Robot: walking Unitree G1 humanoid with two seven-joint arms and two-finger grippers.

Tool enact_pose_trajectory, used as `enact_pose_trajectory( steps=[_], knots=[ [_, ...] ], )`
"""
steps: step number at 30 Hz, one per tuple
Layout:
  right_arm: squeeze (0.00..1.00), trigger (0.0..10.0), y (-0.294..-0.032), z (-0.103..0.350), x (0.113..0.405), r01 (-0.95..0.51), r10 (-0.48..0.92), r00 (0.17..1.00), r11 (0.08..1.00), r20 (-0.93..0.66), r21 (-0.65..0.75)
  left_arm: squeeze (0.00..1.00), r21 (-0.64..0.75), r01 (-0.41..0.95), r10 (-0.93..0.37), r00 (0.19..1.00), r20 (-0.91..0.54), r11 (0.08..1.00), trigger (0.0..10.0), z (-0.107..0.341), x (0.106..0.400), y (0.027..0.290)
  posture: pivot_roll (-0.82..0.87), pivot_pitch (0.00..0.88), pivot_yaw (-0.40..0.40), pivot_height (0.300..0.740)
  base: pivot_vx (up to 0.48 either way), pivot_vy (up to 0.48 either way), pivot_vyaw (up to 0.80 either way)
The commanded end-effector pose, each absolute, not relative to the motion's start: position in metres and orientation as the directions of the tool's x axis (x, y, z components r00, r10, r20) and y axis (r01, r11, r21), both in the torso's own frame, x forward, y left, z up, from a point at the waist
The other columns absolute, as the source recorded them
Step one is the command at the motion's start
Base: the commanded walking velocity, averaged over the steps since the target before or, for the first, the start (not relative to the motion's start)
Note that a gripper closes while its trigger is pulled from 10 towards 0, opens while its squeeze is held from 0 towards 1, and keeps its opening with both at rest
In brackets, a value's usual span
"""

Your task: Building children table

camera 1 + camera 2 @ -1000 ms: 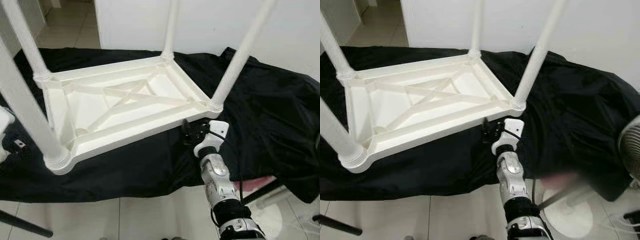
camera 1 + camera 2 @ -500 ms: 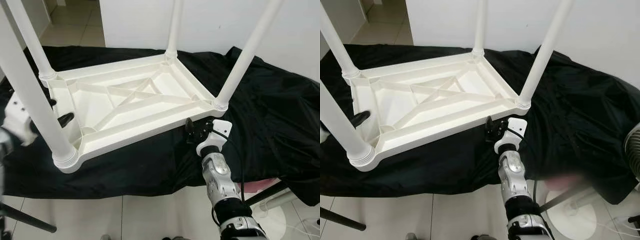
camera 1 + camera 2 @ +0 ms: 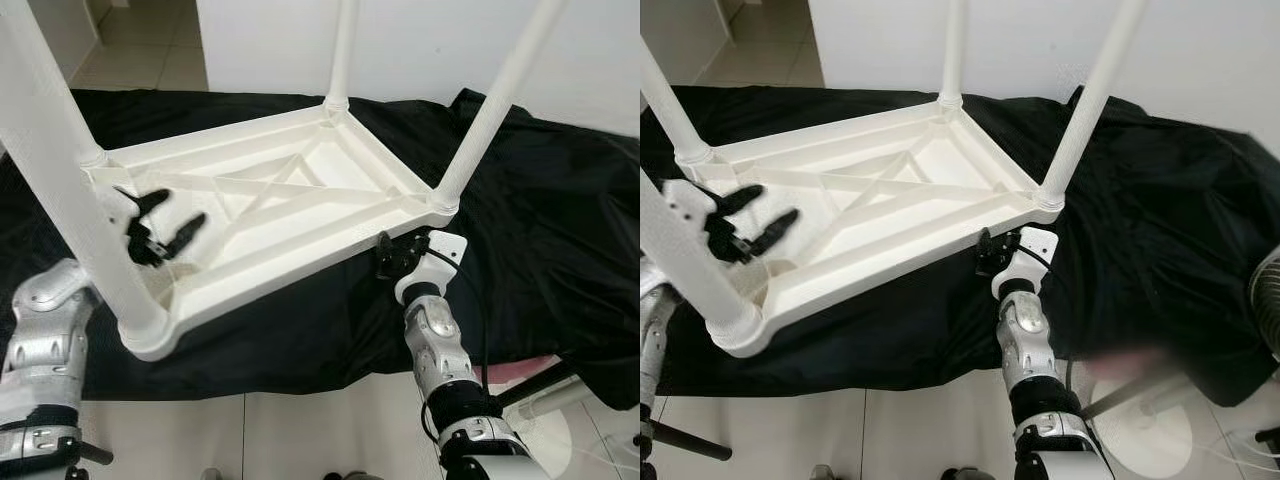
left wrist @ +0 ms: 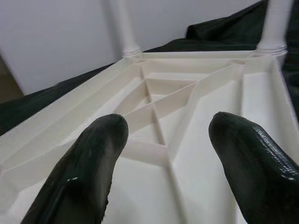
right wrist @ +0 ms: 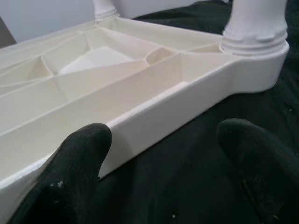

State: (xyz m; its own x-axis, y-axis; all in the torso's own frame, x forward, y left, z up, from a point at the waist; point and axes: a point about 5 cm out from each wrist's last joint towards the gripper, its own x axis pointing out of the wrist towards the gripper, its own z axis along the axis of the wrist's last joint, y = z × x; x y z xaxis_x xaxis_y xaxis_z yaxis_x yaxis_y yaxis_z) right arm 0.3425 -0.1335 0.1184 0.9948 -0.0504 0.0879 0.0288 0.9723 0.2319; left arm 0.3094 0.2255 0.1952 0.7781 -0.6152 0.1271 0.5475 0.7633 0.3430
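Note:
A white plastic children's table [image 3: 300, 262] lies upside down on a black cloth [image 3: 540, 220], its legs pointing up. My left gripper [image 3: 160, 225] hovers open over the ribbed underside [image 4: 154, 107] at the table's left end, just behind the near left leg [image 3: 70, 190]. Nothing is between its fingers [image 4: 79, 172]. My right gripper [image 3: 390, 255] is open at the table's near rim [image 5: 154, 116], close to the corner with the right leg [image 3: 495, 100]. In the right wrist view its fingers [image 5: 70, 172] stand apart, with the rim just ahead of them.
The cloth-covered surface ends at its near edge above pale floor tiles [image 3: 300, 430]. A white wall [image 3: 440, 40] stands right behind the table. A fan's round base [image 3: 1140, 425] and pole sit on the floor at the lower right.
My left arm has come up from the left edge, and its gripper now hangs over the table's underside. The right gripper has stayed by the right corner.

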Motion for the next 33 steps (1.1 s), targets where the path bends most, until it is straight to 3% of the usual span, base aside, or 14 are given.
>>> enact_pose_trajectory(
  steps=[1, 3, 16, 19, 24, 28, 33],
  knots=[
    [0.0, 10.0, -0.135, 0.114, 0.343, 0.048, -0.063, 0.997, 0.971, 0.054, 0.236, 0.0, 0.33, 0.572, -0.634, 0.764, 0.119, 0.751, 10.0, 0.191, 0.307, 0.218, 0.03, 0.099, -0.06, 0.74, 0.0, 0.0, 0.0],
    [0.0, 10.0, -0.134, 0.113, 0.347, 0.062, -0.07, 0.997, 0.971, 0.025, 0.229, 0.0, 0.319, 0.62, -0.68, 0.723, 0.121, 0.717, 10.0, 0.187, 0.302, 0.203, 0.02, 0.098, -0.061, 0.74, 0.0, 0.0, 0.0],
    [0.0, 10.0, -0.133, 0.111, 0.359, 0.077, -0.065, 0.996, 0.975, -0.066, 0.206, 0.0, 0.263, 0.718, -0.761, 0.636, 0.128, 0.645, 10.0, 0.186, 0.29, 0.178, 0.02, 0.087, -0.066, 0.74, 0.0, 0.0, 0.0],
    [0.0, 10.0, -0.14, 0.11, 0.365, 0.064, -0.048, 0.995, 0.982, -0.091, 0.18, 0.0, 0.231, 0.77, -0.804, 0.571, 0.167, 0.595, 10.0, 0.191, 0.279, 0.153, 0.02, 0.079, -0.065, 0.74, 0.0, 0.0, 0.0],
    [0.0, 10.0, -0.143, 0.111, 0.368, 0.057, -0.042, 0.995, 0.985, -0.092, 0.164, 0.0, 0.213, 0.786, -0.814, 0.553, 0.177, 0.58, 10.0, 0.191, 0.276, 0.144, 0.03, 0.077, -0.067, 0.74, 0.0, 0.0, 0.0],
    [0.0, 10.0, -0.149, 0.117, 0.373, -0.02, 0.024, 0.998, 0.997, -0.057, 0.081, 0.0, 0.168, 0.824, -0.838, 0.509, 0.197, 0.541, 10.0, 0.188, 0.27, 0.118, 0.02, 0.07, -0.068, 0.74, 0.0, 0.0, 0.0],
    [0.0, 10.0, -0.146, 0.119, 0.376, -0.095, 0.098, 0.994, 0.994, -0.056, 0.05, 0.0, 0.149, 0.844, -0.852, 0.486, 0.196, 0.515, 10.0, 0.187, 0.266, 0.105, 0.02, 0.066, -0.068, 0.74, 0.0, 0.0, 0.0]
  ],
)
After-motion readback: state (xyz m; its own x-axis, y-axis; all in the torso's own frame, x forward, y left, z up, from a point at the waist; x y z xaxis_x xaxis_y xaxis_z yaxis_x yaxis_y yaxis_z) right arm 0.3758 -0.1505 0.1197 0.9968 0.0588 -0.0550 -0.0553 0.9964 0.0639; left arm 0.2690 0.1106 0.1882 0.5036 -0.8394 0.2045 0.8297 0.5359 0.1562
